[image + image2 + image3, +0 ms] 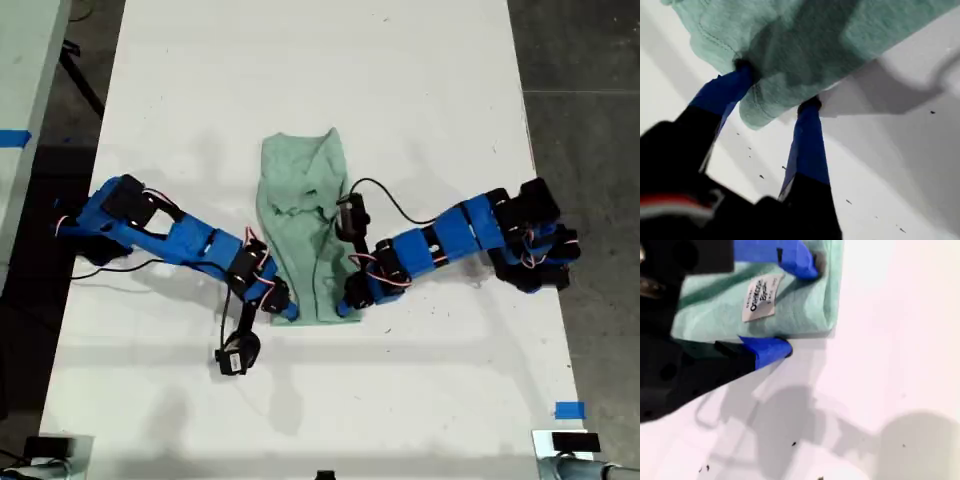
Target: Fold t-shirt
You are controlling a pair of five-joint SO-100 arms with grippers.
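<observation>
T-shirt (305, 215) bunched on table (420, 100) | my first hand (775, 87) pinching it | my second hand (800, 305) pinching it

Two robot arms, each built of bright blue plastic links joined by black motor blocks. Thin black, red and white cables loop along the joints. A small black camera module hangs beside each wrist. The gripper fingers (807, 145) are blue, with black bases.
</observation>
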